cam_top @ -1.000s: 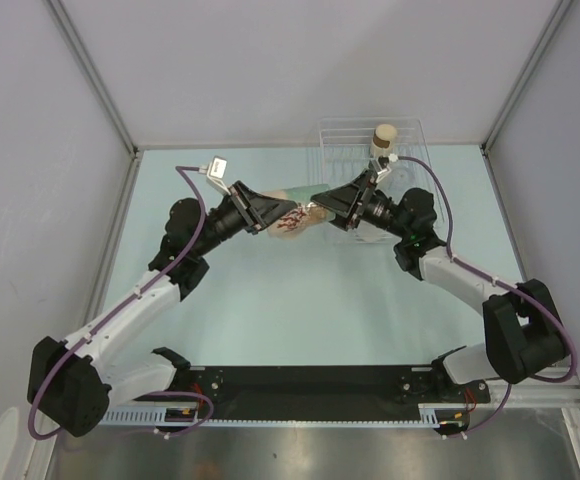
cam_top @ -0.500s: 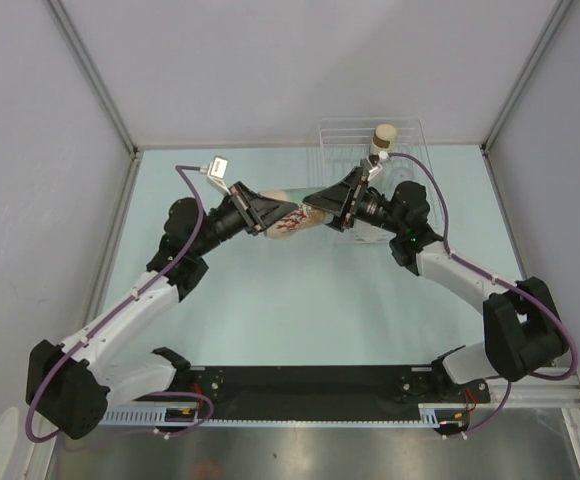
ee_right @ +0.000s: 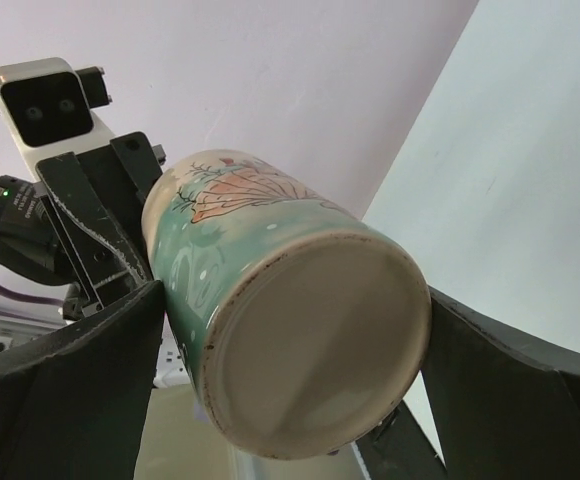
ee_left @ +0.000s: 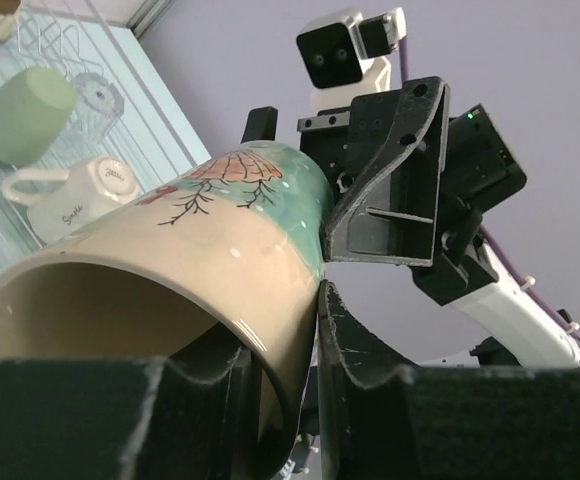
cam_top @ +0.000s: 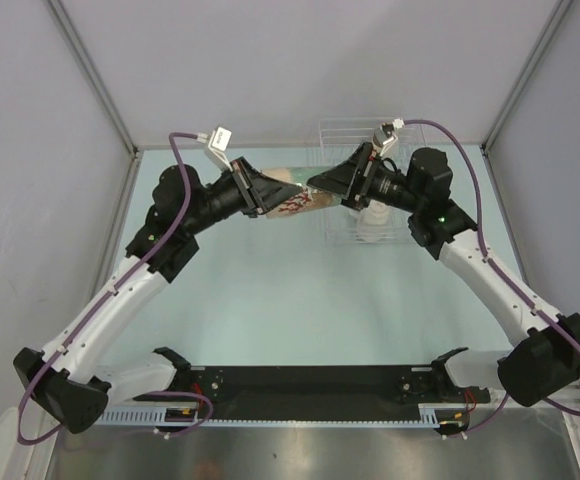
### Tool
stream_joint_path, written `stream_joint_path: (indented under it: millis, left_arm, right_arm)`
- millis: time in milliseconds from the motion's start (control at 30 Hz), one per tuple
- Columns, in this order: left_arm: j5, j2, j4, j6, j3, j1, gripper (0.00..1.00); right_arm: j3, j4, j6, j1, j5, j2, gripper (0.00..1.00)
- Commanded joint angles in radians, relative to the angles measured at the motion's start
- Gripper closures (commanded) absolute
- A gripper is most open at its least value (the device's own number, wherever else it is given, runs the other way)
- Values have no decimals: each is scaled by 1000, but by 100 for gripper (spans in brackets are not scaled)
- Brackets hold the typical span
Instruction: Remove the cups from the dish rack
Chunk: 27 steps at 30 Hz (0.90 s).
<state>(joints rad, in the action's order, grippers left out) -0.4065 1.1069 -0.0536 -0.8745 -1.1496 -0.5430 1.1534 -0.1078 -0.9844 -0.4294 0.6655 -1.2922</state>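
Mid-air handover, just left of the far-right dish rack (cam_top: 342, 132). Right gripper (cam_top: 322, 188) has just spread wide around the base of the printed mug (cam_top: 292, 203): released. Left gripper (ee_left: 285, 360) clamps its rim wall. Transfer judged complete; set-down outstanding.

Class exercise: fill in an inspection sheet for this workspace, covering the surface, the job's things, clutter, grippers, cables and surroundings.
Surface: pale blue table.
Job's things: printed mug held in the air between the two arms, on its side. The dish rack is at the far edge, with a pale green cup and a white handled cup inside it.
Clutter: nothing seen.
Grippers: left gripper shut on the mug's rim, one finger inside. Right gripper open, jaws on either side of the mug's base.
Cables: a purple cable loops off each wrist, apart from the mug.
Surroundings: grey walls on three sides.
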Motion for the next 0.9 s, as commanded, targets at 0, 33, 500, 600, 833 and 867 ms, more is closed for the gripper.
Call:
stream_joint_path:
  millis: [0, 33, 500, 600, 833, 867]
  left_arm:
    - [221, -7, -229, 213, -90, 57, 100]
    - [215, -10, -209, 204, -90, 61, 100]
    - [48, -42, 49, 36, 42, 63, 100]
    - [6, -58, 174, -10, 106, 63, 100]
    - [-74, -70, 373, -86, 175, 63, 100]
    - [-80, -68, 380, -87, 175, 63, 100]
  right_arm:
    - [58, 215, 227, 112, -216, 34, 0]
    - [58, 205, 225, 113, -205, 31, 0]
    - [-33, -47, 84, 90, -21, 10, 0]
    - [-93, -192, -5, 106, 55, -9, 0]
    - [-162, -435, -181, 119, 128, -38, 0]
    - [-165, -446, -189, 119, 135, -39, 0]
